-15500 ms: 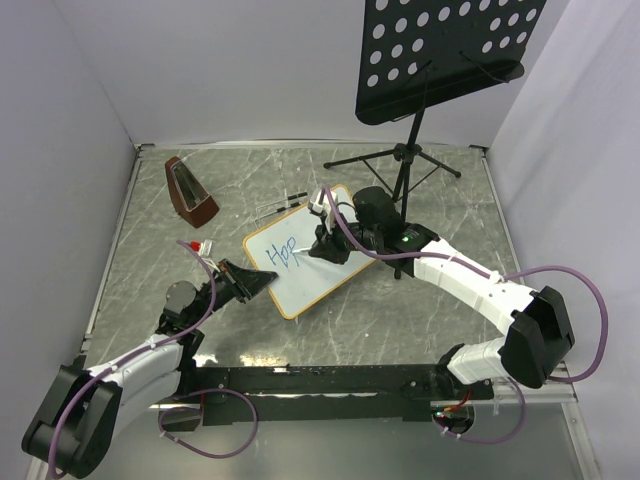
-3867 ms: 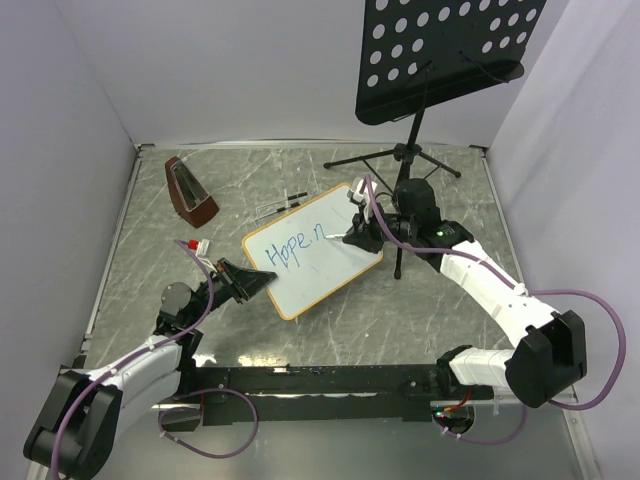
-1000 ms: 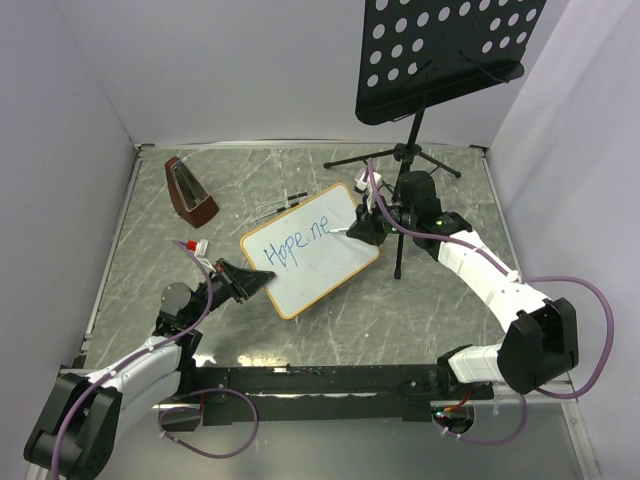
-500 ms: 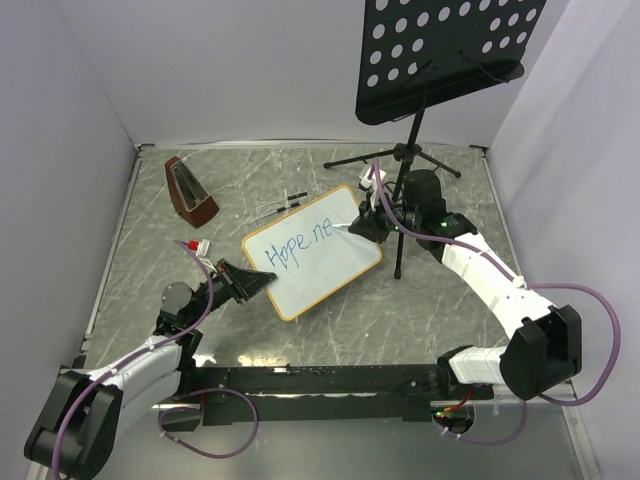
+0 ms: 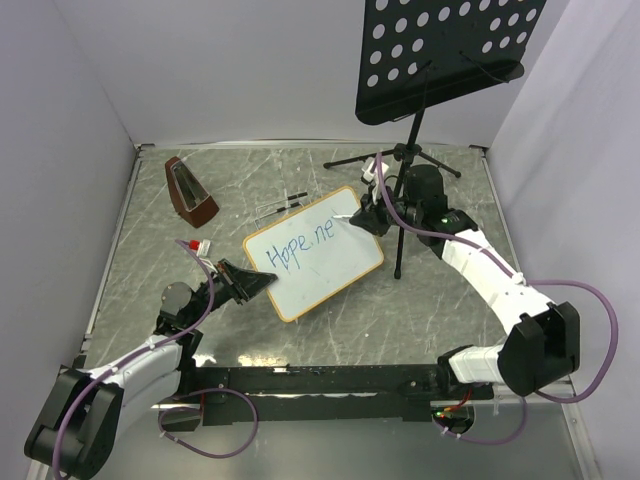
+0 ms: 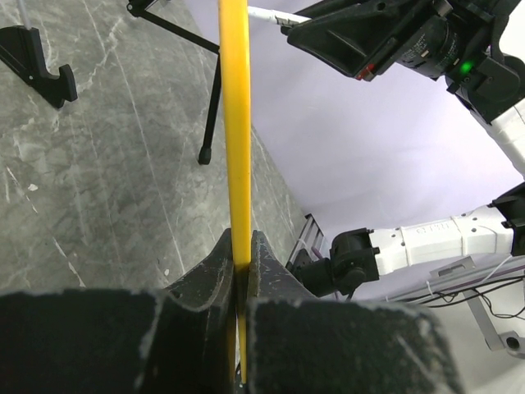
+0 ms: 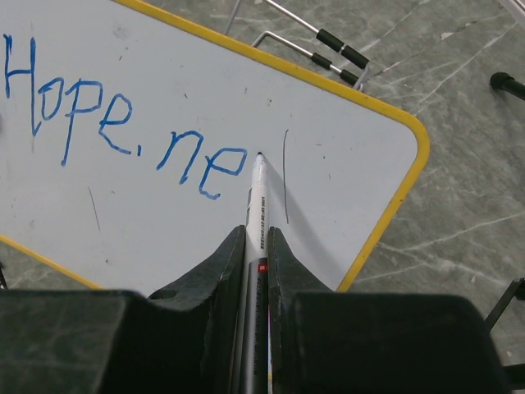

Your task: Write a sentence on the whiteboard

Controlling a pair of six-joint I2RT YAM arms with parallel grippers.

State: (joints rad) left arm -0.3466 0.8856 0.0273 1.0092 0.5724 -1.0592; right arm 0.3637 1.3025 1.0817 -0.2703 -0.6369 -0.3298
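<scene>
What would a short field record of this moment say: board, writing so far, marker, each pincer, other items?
whiteboard: on the table, yellow frame, set at an angle
writing: blue "Hope. ne", sentence not finished
marker: tip at the board just right of the "e"
right pincer: shut on the marker
left pincer: shut on the whiteboard's edge
other items: brown metronome far left; black music stand far right

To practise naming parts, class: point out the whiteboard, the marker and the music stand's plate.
whiteboard [image 5: 322, 275], top external view, bare white lower half.
marker [image 7: 255, 197], right wrist view, white barrel behind the tip.
music stand plate [image 5: 440, 92], top external view, solid lower ledge.
</scene>
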